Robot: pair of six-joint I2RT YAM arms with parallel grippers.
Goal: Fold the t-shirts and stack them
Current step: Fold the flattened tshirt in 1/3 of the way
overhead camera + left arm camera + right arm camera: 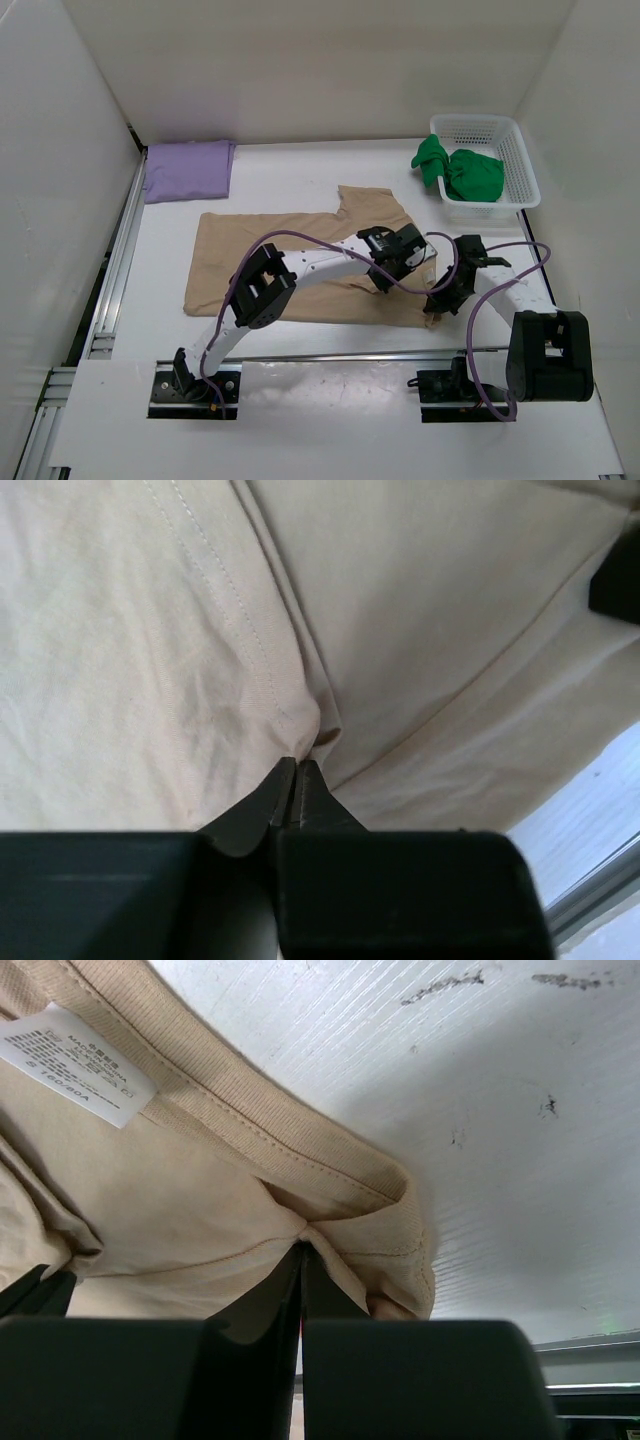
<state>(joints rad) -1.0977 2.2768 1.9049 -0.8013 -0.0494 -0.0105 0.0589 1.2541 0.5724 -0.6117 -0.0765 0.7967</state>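
Observation:
The tan t-shirt (260,250) lies spread across the middle of the table, with its right part folded over. My left gripper (388,275) is shut on a pinched ridge of that tan cloth (150,630), the fingertips (297,765) meeting at a seam. My right gripper (437,305) is shut on the same shirt's near right edge; in the right wrist view the jaws (303,1248) pinch plain cloth at a seam, below the ribbed collar. The lavender t-shirt (188,170) lies folded at the back left. The green t-shirt (465,172) sits bunched in the basket.
A white mesh basket (525,165) stands at the back right, close to the right wall. An aluminium rail (110,270) runs along the table's left side and another along the near edge (330,355). White walls enclose the table on three sides.

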